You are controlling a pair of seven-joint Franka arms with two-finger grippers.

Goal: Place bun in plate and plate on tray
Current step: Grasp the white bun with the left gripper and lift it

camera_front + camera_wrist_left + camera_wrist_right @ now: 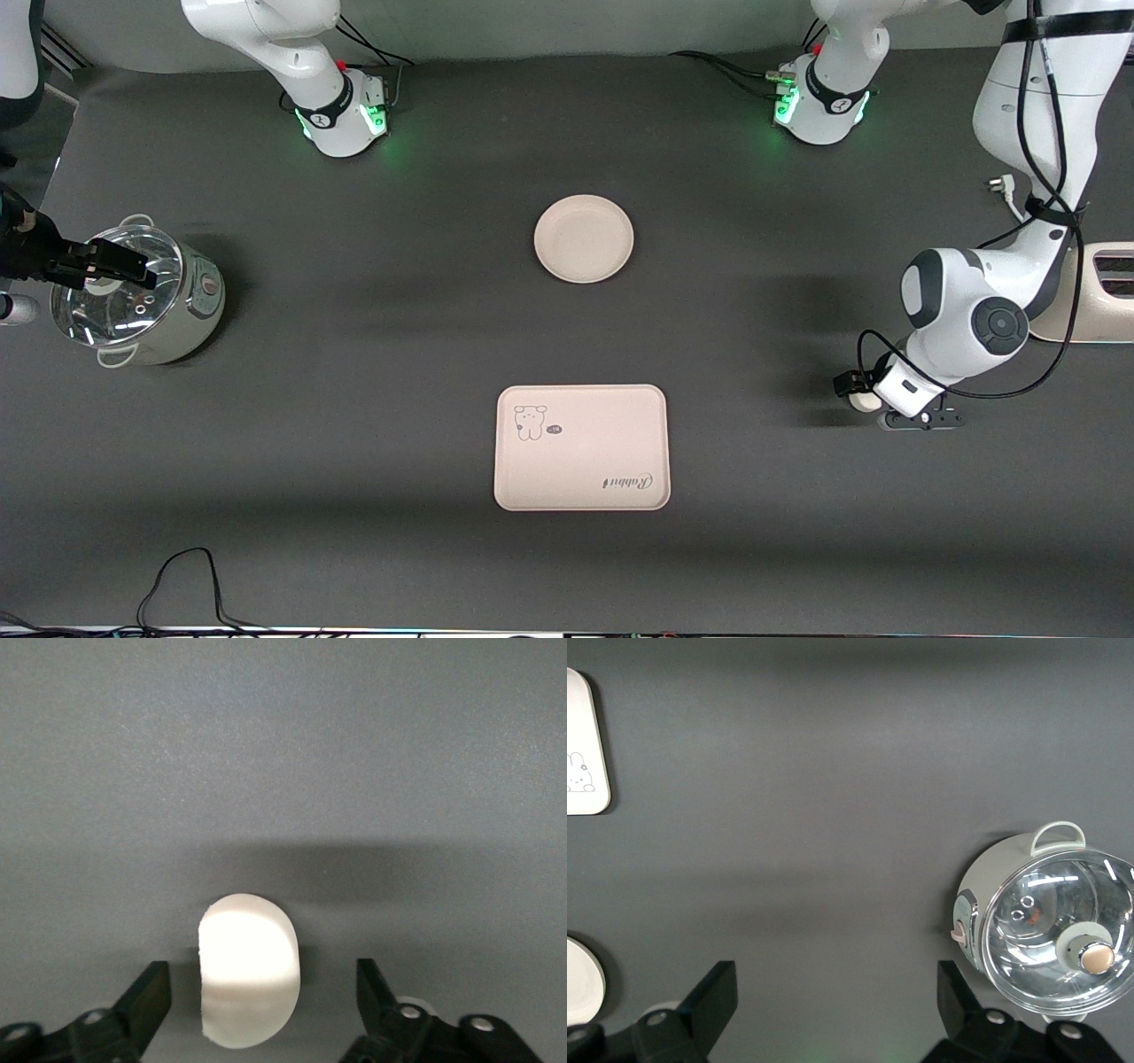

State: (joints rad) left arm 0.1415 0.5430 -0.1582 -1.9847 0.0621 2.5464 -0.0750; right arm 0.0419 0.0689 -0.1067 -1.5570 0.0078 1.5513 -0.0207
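Observation:
The white bun lies on the dark table at the left arm's end, partly hidden under that arm's hand. My left gripper is low over it and open. In the left wrist view the bun sits between the two fingertips of the gripper, with a gap on each side. The round cream plate lies empty mid-table. The cream-pink tray with the rabbit drawing lies nearer the front camera. My right gripper is open and empty, up in the air by the pot; it also shows in its wrist view.
A pot with a glass lid stands at the right arm's end and also shows in the right wrist view. A cream appliance and a white plug lie at the left arm's end. Cables run along the table's front edge.

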